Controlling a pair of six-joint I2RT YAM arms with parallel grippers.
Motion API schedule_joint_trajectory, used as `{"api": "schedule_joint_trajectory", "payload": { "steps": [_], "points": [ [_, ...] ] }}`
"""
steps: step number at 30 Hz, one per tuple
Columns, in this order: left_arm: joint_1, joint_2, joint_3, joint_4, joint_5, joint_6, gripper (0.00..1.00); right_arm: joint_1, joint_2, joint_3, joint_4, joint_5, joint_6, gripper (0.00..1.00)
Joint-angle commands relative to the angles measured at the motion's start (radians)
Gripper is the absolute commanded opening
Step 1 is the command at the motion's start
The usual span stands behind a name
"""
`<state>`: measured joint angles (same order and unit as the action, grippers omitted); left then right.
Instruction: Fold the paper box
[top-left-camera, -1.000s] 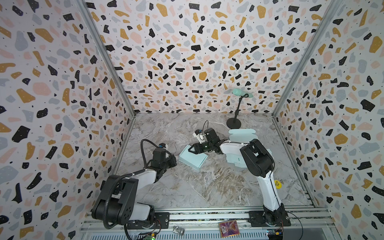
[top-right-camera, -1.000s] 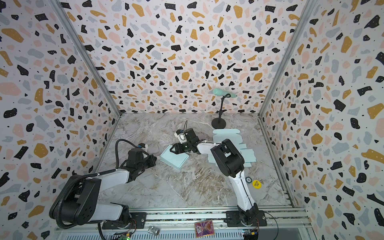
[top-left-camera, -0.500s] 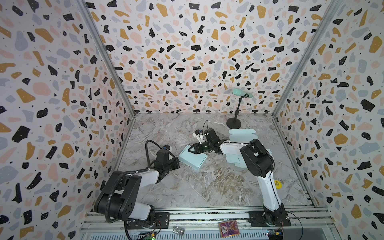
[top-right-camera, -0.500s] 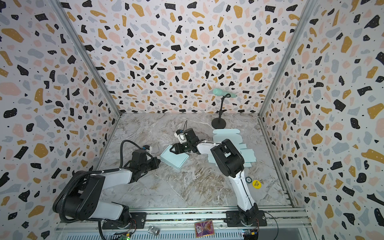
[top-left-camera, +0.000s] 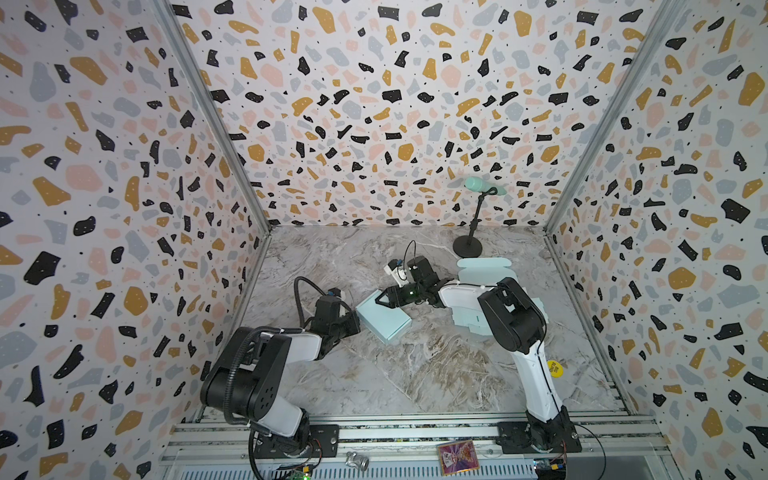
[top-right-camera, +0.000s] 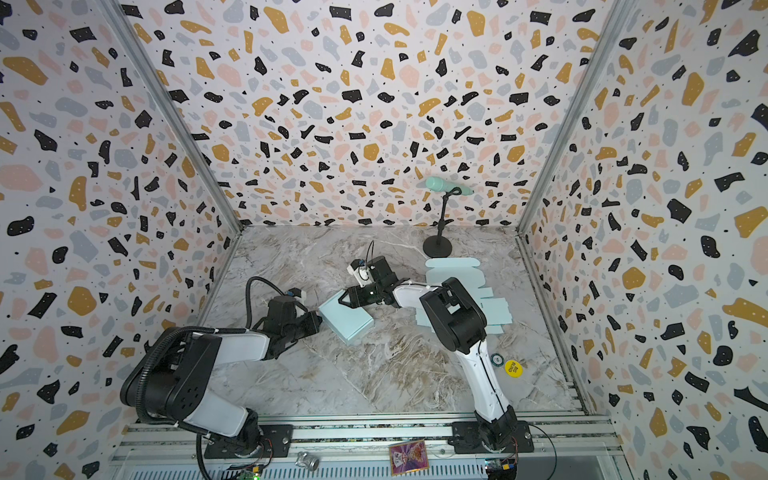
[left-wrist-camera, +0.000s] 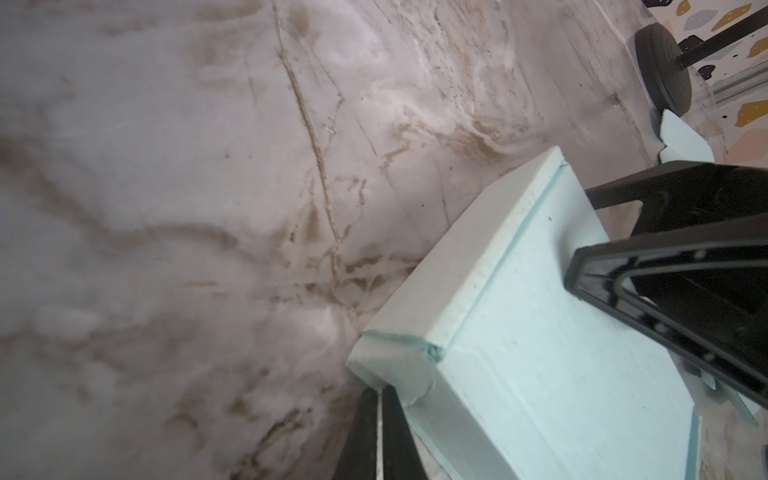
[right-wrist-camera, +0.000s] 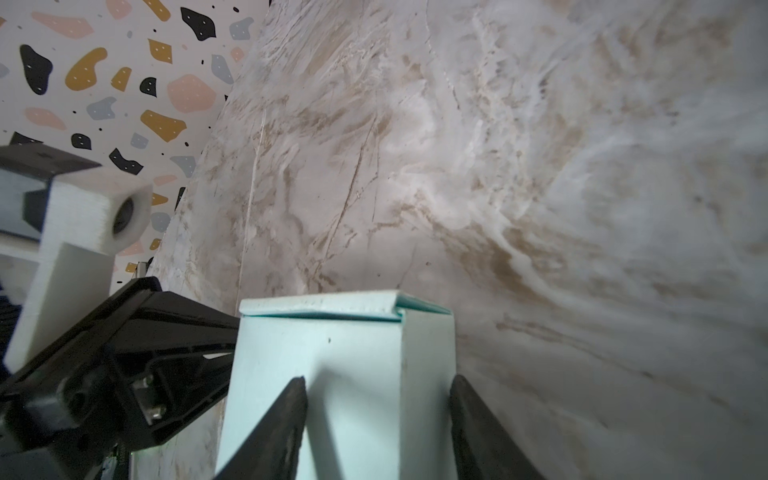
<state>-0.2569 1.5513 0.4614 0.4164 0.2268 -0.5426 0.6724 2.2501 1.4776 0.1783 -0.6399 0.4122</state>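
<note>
left pincer (top-left-camera: 357, 321) – closed, at paper box (top-left-camera: 385, 323) corner | right pincer (top-left-camera: 379, 300) – spread atop it

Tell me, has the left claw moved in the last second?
Yes. The left claw slid right, away from the left wall, up to the folded box.

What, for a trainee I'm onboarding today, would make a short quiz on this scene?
1. True or false: the left hand is shut.
2. The box is: A) a flat sheet; B) folded up; C) crushed.
3. Which hand reaches over the box's top?
Key: 1 true; 2 B; 3 the right hand.
</note>
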Motion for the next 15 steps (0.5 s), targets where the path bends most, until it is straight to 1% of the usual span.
{"api": "schedule_joint_trajectory", "payload": {
  "steps": [1, 10, 13, 15],
  "points": [
    [-0.003, 0.032, 0.034, 0.063, 0.019, 0.003, 0.09, 0.027, 0.025, 0.042, -0.020, -0.089, -0.026, 0.54],
    [-0.004, 0.028, 0.029, 0.068, 0.029, 0.010, 0.09, 0.051, 0.059, 0.112, -0.066, -0.138, -0.062, 0.54],
    [-0.003, 0.018, 0.030, 0.060, 0.025, 0.012, 0.10, 0.053, 0.059, 0.125, -0.089, -0.127, -0.068, 0.54],
    [-0.003, 0.004, 0.027, 0.046, 0.018, 0.013, 0.10, 0.049, 0.049, 0.121, -0.106, -0.087, -0.067, 0.56]
  ]
}}
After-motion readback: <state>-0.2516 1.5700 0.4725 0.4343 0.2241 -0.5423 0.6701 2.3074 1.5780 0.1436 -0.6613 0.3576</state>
